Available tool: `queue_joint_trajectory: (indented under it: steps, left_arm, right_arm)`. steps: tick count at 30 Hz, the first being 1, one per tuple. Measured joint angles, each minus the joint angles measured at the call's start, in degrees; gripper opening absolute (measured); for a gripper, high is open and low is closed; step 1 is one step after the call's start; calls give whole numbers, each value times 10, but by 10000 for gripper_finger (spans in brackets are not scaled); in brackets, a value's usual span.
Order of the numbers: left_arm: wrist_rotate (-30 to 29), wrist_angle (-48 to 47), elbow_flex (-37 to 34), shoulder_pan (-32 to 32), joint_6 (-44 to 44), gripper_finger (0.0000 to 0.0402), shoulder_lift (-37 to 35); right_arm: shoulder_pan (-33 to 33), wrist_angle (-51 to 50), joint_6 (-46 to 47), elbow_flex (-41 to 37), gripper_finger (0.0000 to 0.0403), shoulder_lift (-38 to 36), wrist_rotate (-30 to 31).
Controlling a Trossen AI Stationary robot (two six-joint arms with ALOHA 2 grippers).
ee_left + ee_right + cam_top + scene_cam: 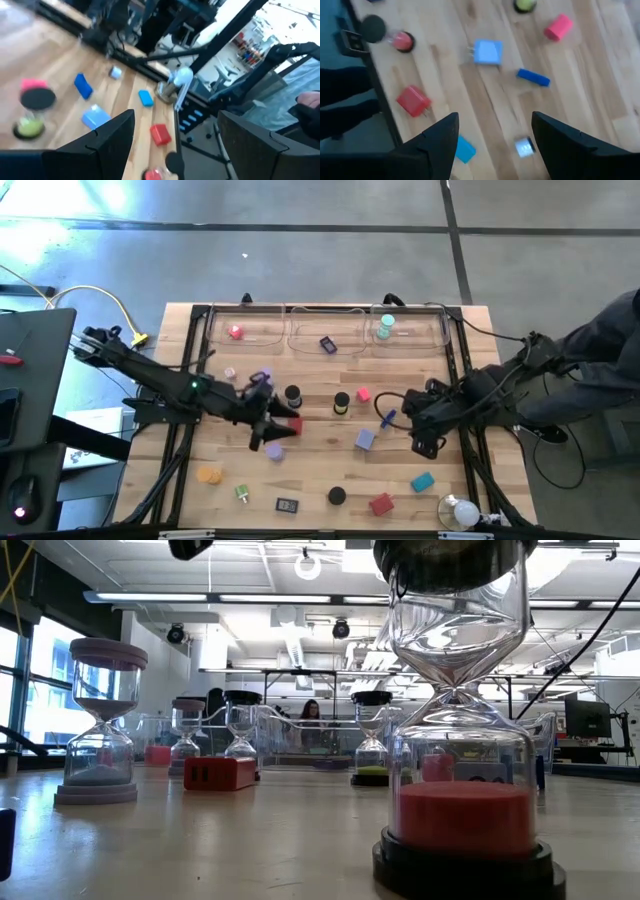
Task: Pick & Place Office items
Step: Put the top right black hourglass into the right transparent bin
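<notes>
While my arms hang over the middle of the table (320, 490), my left gripper (272, 426) is spread wide with nothing between its fingers (107, 142), high above the tabletop. My right gripper (418, 428) is also apart and empty, right of the blue stick (388, 418) and lavender block (365, 440). Other office items lie scattered; three sit in the far clear trays (325, 330).

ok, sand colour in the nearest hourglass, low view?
Red sand, black base; low view shows it best.
</notes>
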Motion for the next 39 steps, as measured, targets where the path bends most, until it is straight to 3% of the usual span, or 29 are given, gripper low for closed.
queue_joint_trajectory:
  steps: [5,9,12,18,24,32,39]
  left_arm:
    - [12,0,0,-18,-46,278,37]
    - [18,-1,0,-25,-59,278,46]
    - [34,2,0,-25,-64,278,40]
    - [85,6,0,-25,-69,278,29]
    - [147,2,0,-20,-63,278,19]
    - [240,-1,0,6,-61,278,18]
    - [288,-1,0,22,-60,278,18]
  right_arm:
    - [16,52,-39,-1,239,0,50]
    - [5,119,-120,-1,239,1,133]
    - [-23,184,-194,-1,239,11,157]
    - [-96,269,-302,-1,239,58,102]
    - [-143,307,-301,-1,239,99,88]
    - [-169,314,-291,-1,239,114,-1]
    - [-178,315,-275,-1,239,114,4]
